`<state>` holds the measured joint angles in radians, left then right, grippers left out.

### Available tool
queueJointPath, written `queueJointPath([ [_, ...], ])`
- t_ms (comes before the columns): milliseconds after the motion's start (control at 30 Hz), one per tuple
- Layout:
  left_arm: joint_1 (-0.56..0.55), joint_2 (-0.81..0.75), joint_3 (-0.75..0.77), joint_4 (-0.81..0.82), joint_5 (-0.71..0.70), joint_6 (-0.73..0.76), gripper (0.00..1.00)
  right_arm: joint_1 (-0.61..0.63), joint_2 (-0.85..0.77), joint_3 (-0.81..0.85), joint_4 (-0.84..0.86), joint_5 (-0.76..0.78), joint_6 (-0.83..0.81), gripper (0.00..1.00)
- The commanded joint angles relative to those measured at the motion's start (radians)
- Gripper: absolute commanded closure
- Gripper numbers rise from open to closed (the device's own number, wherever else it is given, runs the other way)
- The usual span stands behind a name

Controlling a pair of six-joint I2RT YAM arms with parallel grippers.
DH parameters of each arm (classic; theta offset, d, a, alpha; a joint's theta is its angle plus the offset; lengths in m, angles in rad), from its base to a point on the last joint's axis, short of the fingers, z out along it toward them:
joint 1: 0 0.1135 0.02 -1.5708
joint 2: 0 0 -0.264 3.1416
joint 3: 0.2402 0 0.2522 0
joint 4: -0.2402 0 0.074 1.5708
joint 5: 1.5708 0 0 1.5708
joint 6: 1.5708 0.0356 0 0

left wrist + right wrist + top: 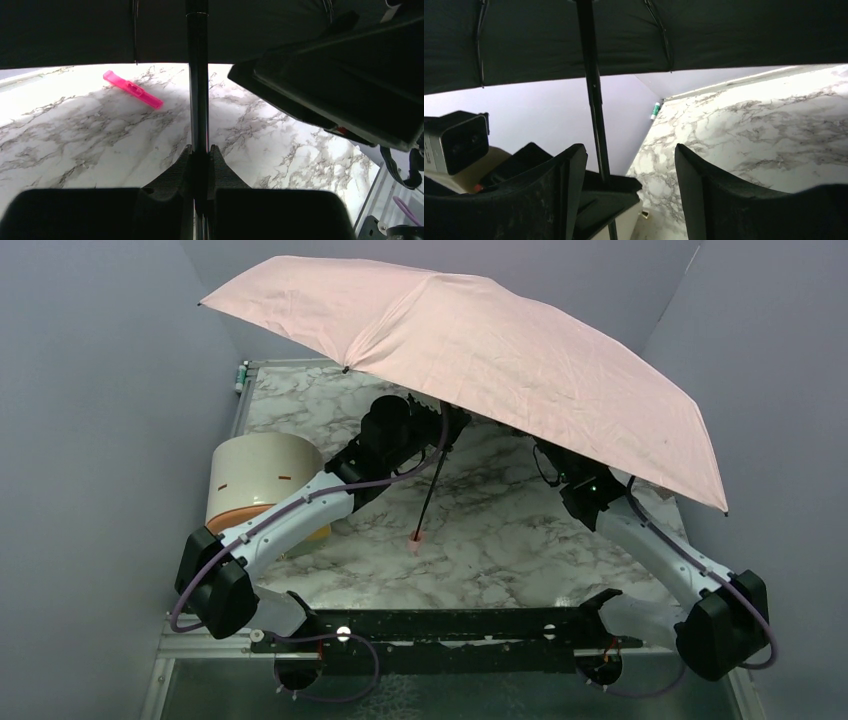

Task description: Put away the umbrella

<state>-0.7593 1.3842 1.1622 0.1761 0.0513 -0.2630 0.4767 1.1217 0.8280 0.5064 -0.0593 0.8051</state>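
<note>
I see the umbrella (470, 350) open, its pink canopy (560, 390) tilted over the far half of the table (520, 550), running from 10 o'clock down to 3 o'clock in the top view. Its black shaft (198, 90) slants from under the canopy toward 6 o'clock and ends in the small pink handle (416, 537) near table centre; I can't tell if the handle touches the marble. The left gripper (200, 152) is clamped narrow on the shaft, which passes right between its tips. The right gripper (631, 155) sits under the canopy's 3 o'clock side, fingers (569, 185) spread wide, nothing between them, the shaft off to their 10 o'clock. A cream cylinder (255, 475) sits at 9 o'clock. A pink strip (132, 89) lies flat on the marble under the canopy.
</note>
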Motion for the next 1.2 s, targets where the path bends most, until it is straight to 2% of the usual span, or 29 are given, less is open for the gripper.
queueJointPath([
  [0,-0.002,-0.017,-0.014,0.095,-0.040,0.000,1.00,0.003,0.043,0.064,0.132,0.035,-0.022,0.30],
  [233,-0.002,0.000,-0.014,0.077,-0.081,0.004,1.00,0.004,0.106,0.078,0.217,0.052,0.023,0.30],
  [500,-0.002,0.008,-0.009,0.071,-0.052,0.004,1.00,0.003,0.178,0.142,0.269,0.053,0.056,0.30],
  [600,-0.002,0.006,-0.010,0.075,-0.033,0.003,1.00,0.004,0.209,0.169,0.266,0.100,0.092,0.30],
  [933,-0.002,0.003,-0.015,0.082,0.001,0.002,1.00,0.003,0.324,0.208,0.414,0.134,0.175,0.30],
  [1167,-0.002,-0.001,-0.016,0.083,0.007,0.006,1.00,0.004,0.367,0.247,0.451,0.132,0.194,0.34],
])
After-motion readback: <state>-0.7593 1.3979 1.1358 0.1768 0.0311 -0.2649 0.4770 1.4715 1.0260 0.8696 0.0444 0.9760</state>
